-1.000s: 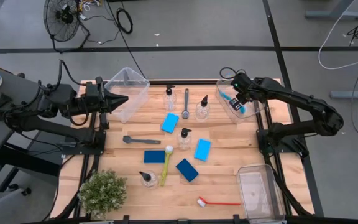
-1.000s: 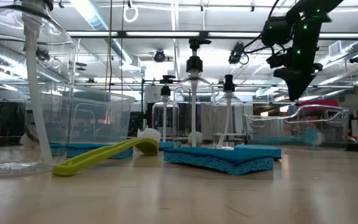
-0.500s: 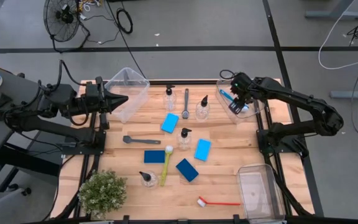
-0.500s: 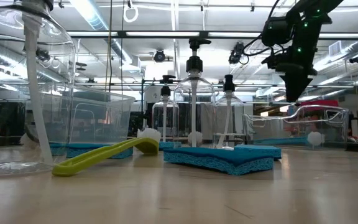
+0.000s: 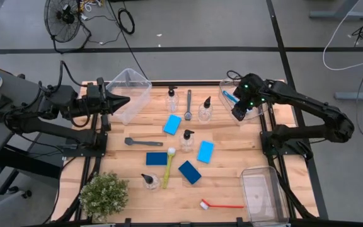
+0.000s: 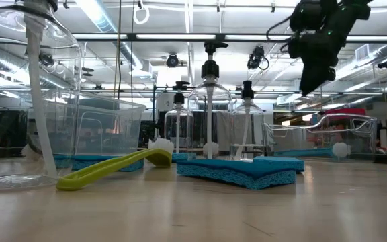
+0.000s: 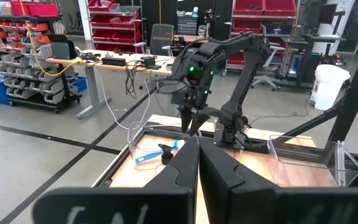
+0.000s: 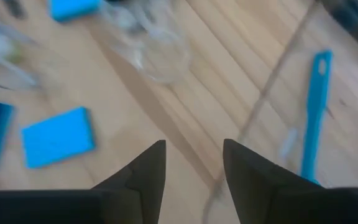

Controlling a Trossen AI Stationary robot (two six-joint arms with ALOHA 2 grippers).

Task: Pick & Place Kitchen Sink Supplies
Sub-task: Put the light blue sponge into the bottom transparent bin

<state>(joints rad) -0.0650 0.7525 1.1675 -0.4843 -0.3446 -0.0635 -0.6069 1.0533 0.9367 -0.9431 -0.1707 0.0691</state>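
**Right claw parted and empty above the bin with the blue brush**

High view: the right gripper [image 5: 239,113] hangs over the near edge of a clear bin [image 5: 259,115] at the table's far right corner. The blue brush [image 5: 229,97] lies in that bin, just behind the claw. The left gripper [image 5: 122,101] waits at the opposite side, its fingers pressed together beside another clear bin [image 5: 131,93]. Blue sponges [image 5: 172,124], clear bottles [image 5: 205,108], a grey brush [image 5: 188,104] and a yellow-green brush [image 5: 168,167] lie between the two arms; a red brush [image 5: 222,205] lies well off, near a third bin.

Low view: the right gripper [image 6: 308,86] hovers clear above the bin's rim [image 6: 328,121], nothing in it.

Left wrist view: the left claw's fingers [image 7: 186,168] touch along their length, holding nothing; the blue brush [image 7: 156,153] shows ahead.

Right wrist view: the fingers [image 8: 148,167] stand apart with bare table between them; the blue brush [image 8: 314,106] lies just beside them.
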